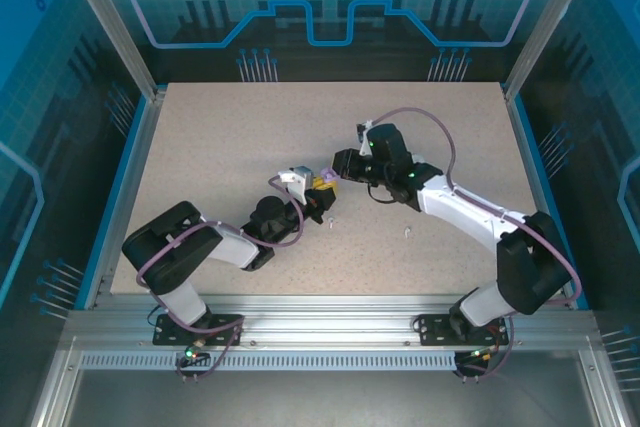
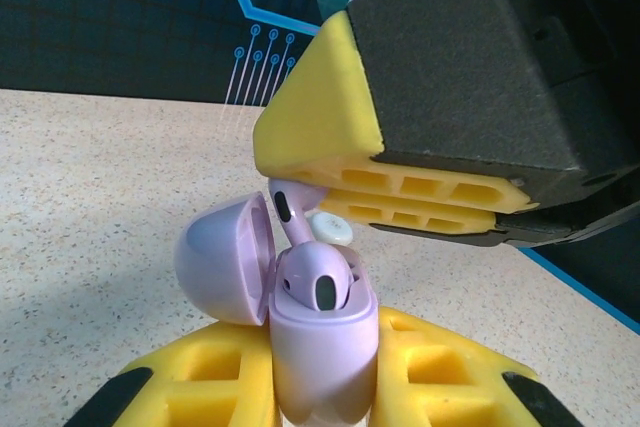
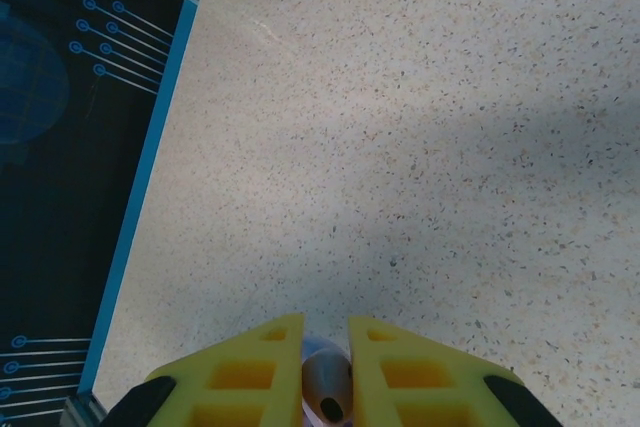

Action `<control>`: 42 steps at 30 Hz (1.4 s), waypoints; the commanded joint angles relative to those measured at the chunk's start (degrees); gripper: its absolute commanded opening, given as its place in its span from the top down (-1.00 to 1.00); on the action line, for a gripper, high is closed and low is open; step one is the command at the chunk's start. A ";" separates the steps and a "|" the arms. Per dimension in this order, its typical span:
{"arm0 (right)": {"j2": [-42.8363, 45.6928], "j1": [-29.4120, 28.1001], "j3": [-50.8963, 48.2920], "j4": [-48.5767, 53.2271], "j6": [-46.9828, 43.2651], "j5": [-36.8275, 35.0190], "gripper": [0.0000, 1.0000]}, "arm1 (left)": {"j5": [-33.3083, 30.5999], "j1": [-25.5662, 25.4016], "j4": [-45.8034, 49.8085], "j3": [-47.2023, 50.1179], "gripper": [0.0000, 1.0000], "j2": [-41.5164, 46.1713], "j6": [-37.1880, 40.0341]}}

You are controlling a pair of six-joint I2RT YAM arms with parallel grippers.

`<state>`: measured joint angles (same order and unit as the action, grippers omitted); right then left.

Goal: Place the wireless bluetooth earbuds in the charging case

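Pale purple case, lid swung open, stands clenched in the left gripper. One purple earbud sits in the case. The second purple earbud is pinched in the right gripper, just above the case's free socket and, by my judgement, not fully seated. A white earbud lies on the table near the case, and a second white earbud lies well apart from it; both are untouched. The seated bud crowds the entry.

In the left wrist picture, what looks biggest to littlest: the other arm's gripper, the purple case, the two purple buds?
1. right gripper
2. purple case
3. seated earbud and pinched earbud: about alike, the pinched one partly hidden.
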<state>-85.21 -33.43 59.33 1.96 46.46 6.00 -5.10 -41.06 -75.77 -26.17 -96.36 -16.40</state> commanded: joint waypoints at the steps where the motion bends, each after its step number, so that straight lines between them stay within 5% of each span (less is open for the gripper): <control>1: 1.79 -0.82 -2.07 2.53 -1.25 1.02 0.68 | -1.41 0.31 -4.41 -0.47 0.57 2.21 1.11; 24: 2.49 -0.25 -2.86 3.78 -2.71 1.29 0.66 | 5.44 0.36 -4.47 -2.05 0.57 3.50 2.59; 42: 7.51 -0.19 -6.66 2.61 -3.71 2.00 0.67 | 4.92 0.31 -4.41 -2.04 0.56 4.41 3.60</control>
<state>-78.19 -33.32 54.35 0.75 43.88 6.07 0.40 -41.06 -74.87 -26.17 -94.06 -14.41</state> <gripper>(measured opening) 0.167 0.220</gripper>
